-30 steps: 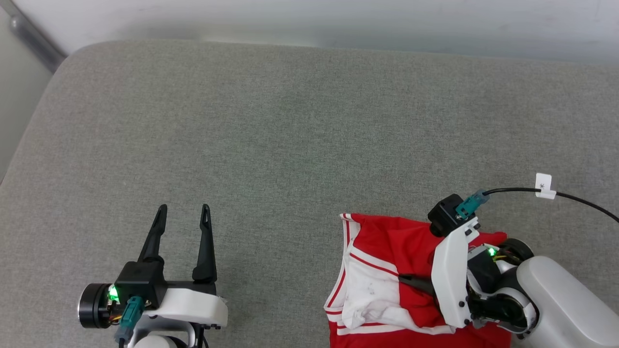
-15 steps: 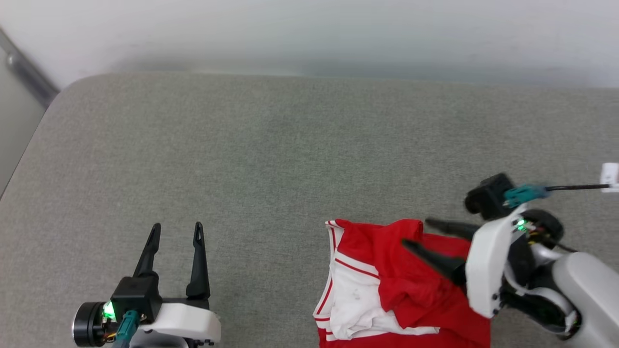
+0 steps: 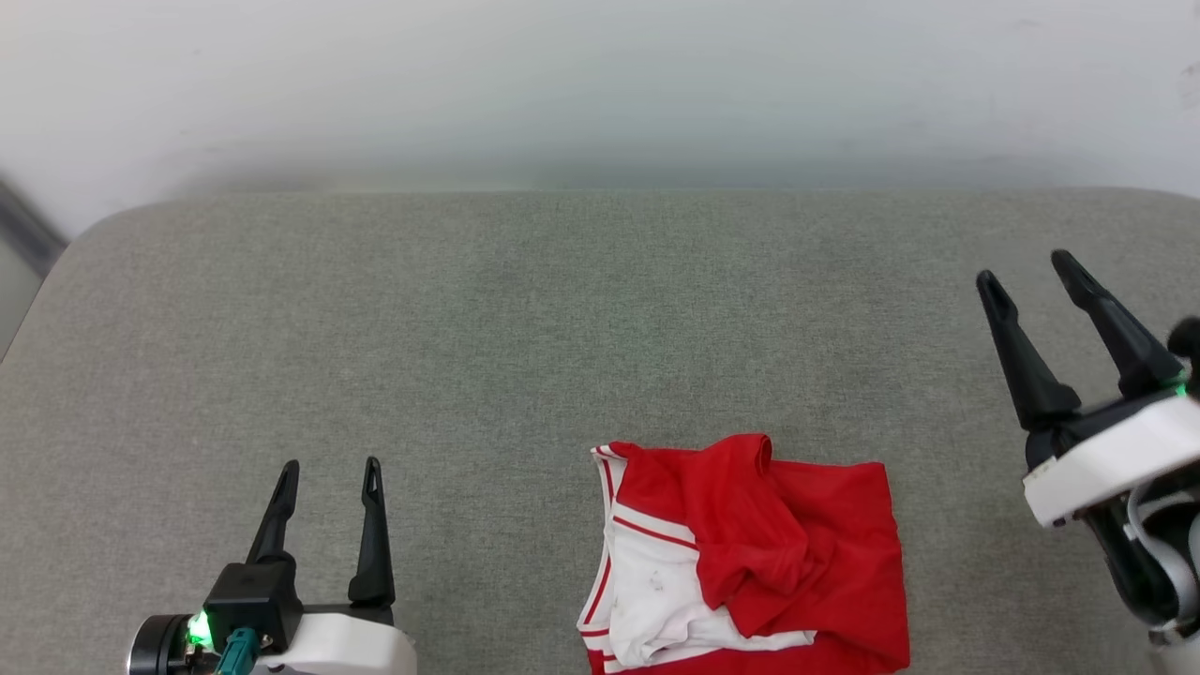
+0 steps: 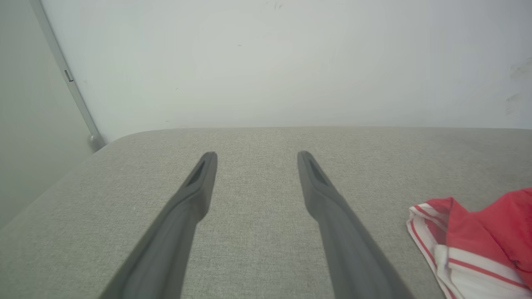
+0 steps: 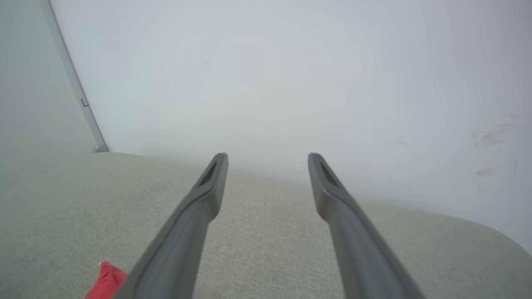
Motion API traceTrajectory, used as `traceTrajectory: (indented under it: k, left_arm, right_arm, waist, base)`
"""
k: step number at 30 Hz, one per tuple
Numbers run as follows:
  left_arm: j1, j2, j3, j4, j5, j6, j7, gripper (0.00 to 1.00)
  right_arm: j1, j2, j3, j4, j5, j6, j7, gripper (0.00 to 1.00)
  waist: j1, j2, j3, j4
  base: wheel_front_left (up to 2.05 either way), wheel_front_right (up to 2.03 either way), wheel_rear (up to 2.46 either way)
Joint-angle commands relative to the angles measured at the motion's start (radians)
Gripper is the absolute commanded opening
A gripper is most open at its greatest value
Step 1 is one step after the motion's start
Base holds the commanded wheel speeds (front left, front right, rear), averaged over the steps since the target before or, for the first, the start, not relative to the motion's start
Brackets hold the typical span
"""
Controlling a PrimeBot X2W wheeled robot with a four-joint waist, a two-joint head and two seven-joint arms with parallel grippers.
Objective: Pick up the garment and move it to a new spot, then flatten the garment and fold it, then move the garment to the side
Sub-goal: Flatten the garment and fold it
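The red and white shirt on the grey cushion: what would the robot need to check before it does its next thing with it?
1. Red jersey shirt with white sleeves lies on the grey padded surface: ok.
2. Shirt lies flat and neat: not ok, its top red layer is rumpled.
3. Left fingers open, holding nothing: ok.
4. Right fingers open, clear of the shirt: ok.
5. Bare surface beside the shirt to move it onto: ok.
6. Shirt's near edge: cannot tell, cut off at the head view's bottom.
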Motion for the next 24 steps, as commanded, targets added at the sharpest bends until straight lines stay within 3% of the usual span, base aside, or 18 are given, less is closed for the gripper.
traceTrajectory:
  k: [1,7,13,24]
  left_arm:
    - [0.013,-0.001,0.003,0.001,0.002,0.000,-0.002,1.00]
    - [0.017,-0.001,0.006,0.002,0.005,-0.002,-0.002,1.00]
    - [0.030,-0.002,0.009,0.001,0.004,-0.001,-0.002,1.00]
    - [0.047,-0.002,0.008,-0.001,0.005,-0.010,-0.002,1.00]
  right_arm:
    - [0.022,0.023,-0.018,0.004,-0.021,0.000,-0.023,1.00]
    - [0.140,0.121,-0.114,0.009,-0.127,0.000,-0.149,1.00]
    - [0.240,0.190,-0.149,0.018,-0.173,0.000,-0.205,1.00]
    - [0.326,0.241,-0.153,0.035,-0.208,0.000,-0.236,1.00]
  waist:
    - [0.0000,-0.0001,-0.005,-0.004]
    - [0.0000,-0.0001,-0.018,-0.010]
    - [0.0000,-0.0001,-0.030,-0.016]
    - [0.0000,-0.0001,-0.046,-0.022]
  base:
    - [0.00,0.00,0.00]
    - [0.00,0.00,0.00]
    - [0.00,0.00,0.00]
    - [0.00,0.00,0.00]
